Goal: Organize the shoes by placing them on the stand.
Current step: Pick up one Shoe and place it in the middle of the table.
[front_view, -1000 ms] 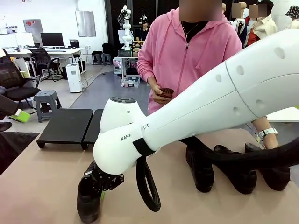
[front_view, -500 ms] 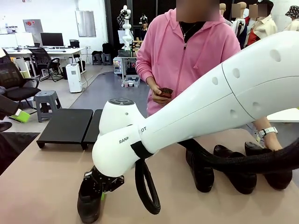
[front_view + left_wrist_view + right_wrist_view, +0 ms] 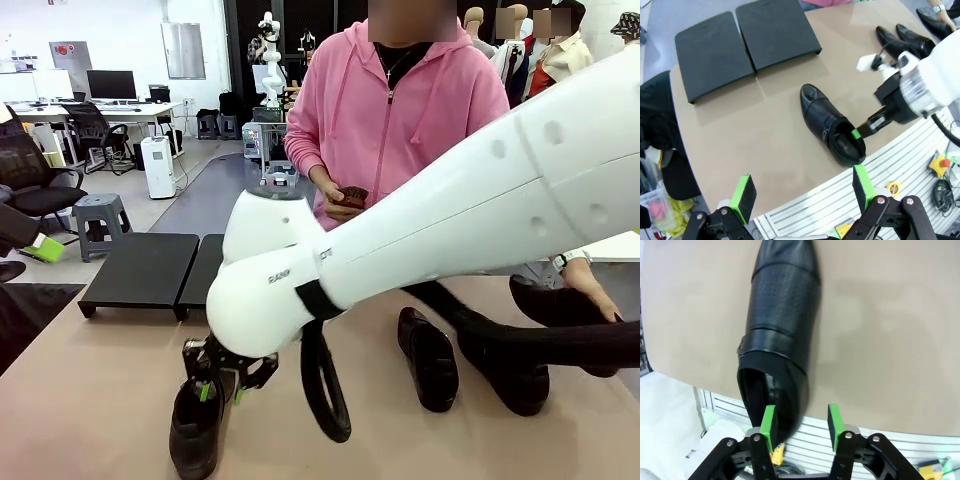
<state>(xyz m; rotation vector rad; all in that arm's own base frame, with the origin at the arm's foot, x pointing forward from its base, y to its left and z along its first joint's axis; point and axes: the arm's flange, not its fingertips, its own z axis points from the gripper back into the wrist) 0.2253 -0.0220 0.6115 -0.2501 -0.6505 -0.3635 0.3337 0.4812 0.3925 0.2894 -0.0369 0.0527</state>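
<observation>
One glossy black shoe (image 3: 195,432) lies near the table's front edge, toe pointing away, also seen as shoe (image 3: 829,125) and shoe (image 3: 780,335). My right gripper (image 3: 218,378) hangs over its heel, jaws parted; one green pad (image 3: 768,424) sits inside the heel opening, the other outside, clear of the leather. Two more shoes (image 3: 428,357) (image 3: 507,372) stand at mid-right. A person's hand (image 3: 590,287) holds a further shoe (image 3: 553,302) off the table. The black stand (image 3: 145,270) sits at the far left. My left gripper (image 3: 802,187) is open, high above the table.
The right arm's white body (image 3: 450,220) and black cable loop (image 3: 322,395) cross the table's middle. The person in a pink hoodie (image 3: 400,110) stands at the far side. Both stand panels (image 3: 745,40) are bare. The front shoe's heel sits at the table edge.
My right gripper has opened off the front shoe's heel and lifted slightly. The person's hand has raised the rightmost shoe off the table.
</observation>
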